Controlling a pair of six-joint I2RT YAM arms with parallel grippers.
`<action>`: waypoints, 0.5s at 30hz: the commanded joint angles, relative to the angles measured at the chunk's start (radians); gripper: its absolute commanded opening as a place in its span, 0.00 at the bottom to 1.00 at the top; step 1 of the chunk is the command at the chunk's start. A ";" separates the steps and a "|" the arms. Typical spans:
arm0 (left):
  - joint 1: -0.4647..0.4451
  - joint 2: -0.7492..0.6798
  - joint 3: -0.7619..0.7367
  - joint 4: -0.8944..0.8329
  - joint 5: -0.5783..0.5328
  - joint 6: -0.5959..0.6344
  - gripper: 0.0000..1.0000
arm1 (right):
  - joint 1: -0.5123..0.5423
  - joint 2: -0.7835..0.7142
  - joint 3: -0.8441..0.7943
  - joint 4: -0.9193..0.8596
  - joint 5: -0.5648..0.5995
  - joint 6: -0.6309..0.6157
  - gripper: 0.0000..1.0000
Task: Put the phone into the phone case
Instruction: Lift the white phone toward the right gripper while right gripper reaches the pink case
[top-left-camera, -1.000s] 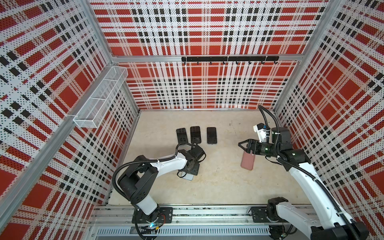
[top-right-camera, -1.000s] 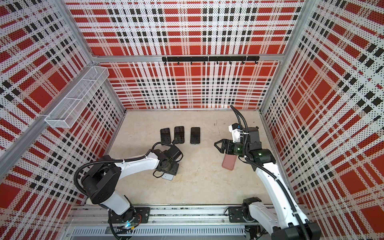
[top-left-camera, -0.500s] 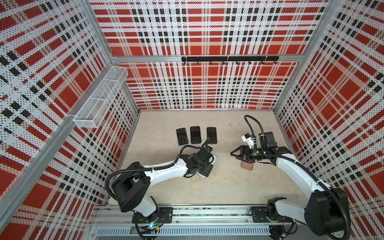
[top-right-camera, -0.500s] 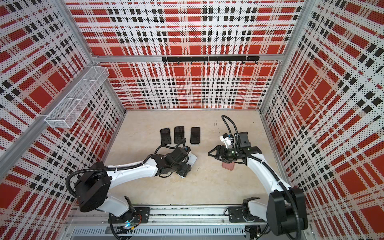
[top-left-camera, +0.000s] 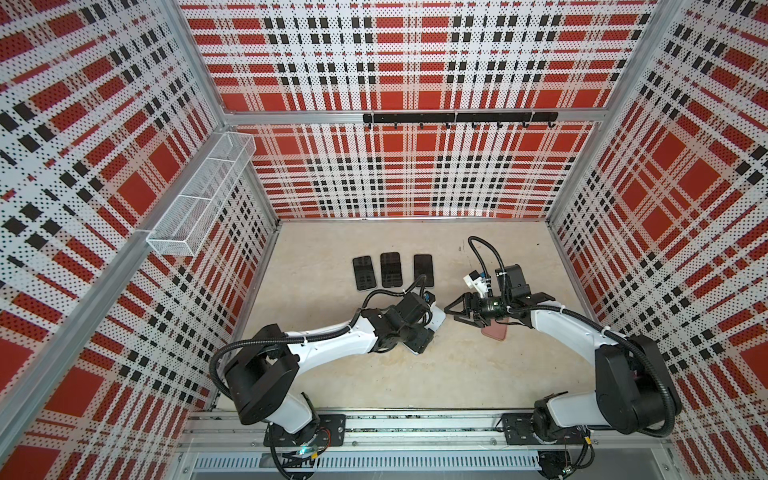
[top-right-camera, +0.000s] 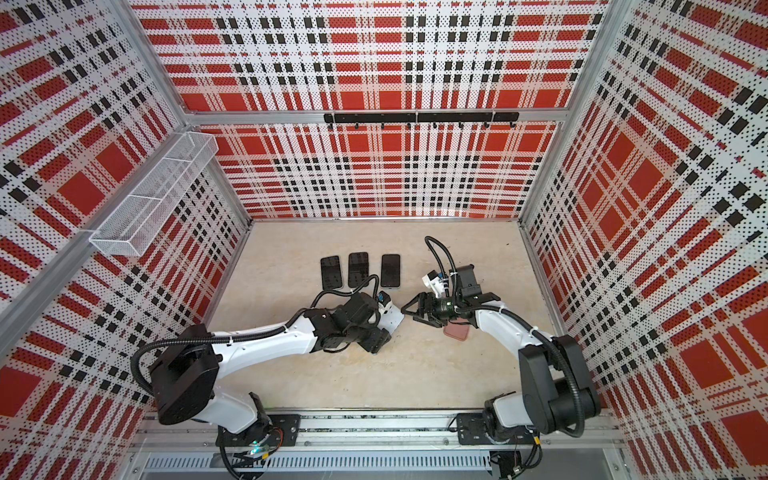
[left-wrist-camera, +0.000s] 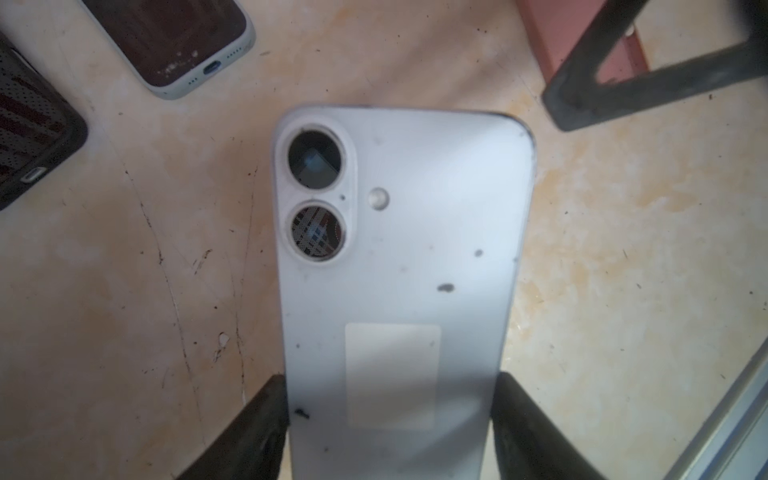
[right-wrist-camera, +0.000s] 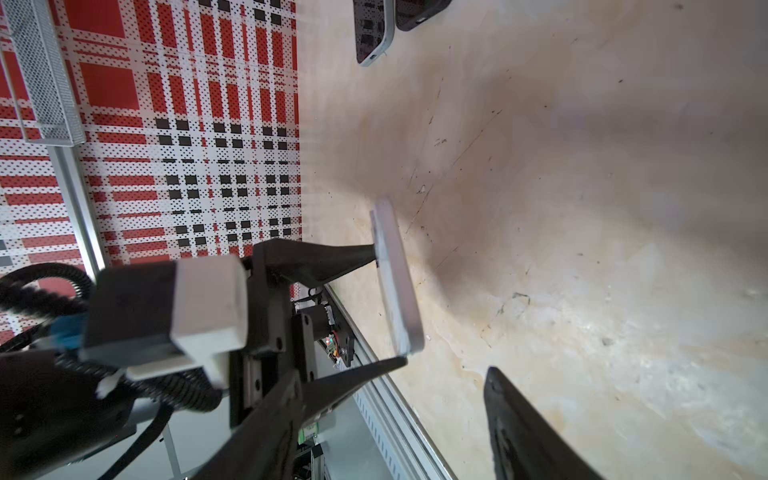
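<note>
**Phone brought across to the phone case**

Our left gripper (left-wrist-camera: 390, 388) is clamped on the white phone (left-wrist-camera: 399, 257) by its long edges, camera side up, and has carried it over the table (top-left-camera: 374, 374) toward 3 o'clock. Our right gripper (top-left-camera: 451, 313) has dropped low, jaws spread and empty, with its tips just beside the phone's end. The pink phone case (top-left-camera: 496, 332) lies unmoved at its 4 o'clock. We judge insertion not yet begun.

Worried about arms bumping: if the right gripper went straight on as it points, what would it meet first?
Probably the end of the flat white phone held by the left gripper, facing the open jaws of the right gripper; depth unclear.
</note>
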 joint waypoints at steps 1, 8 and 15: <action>-0.012 -0.039 0.048 0.040 0.007 0.012 0.59 | 0.028 0.038 0.005 0.111 0.013 0.021 0.68; -0.014 -0.027 0.074 0.027 0.005 0.019 0.60 | 0.087 0.101 0.033 0.181 0.006 0.065 0.45; -0.016 -0.008 0.098 0.026 0.014 0.030 0.60 | 0.106 0.121 0.024 0.194 0.016 0.074 0.20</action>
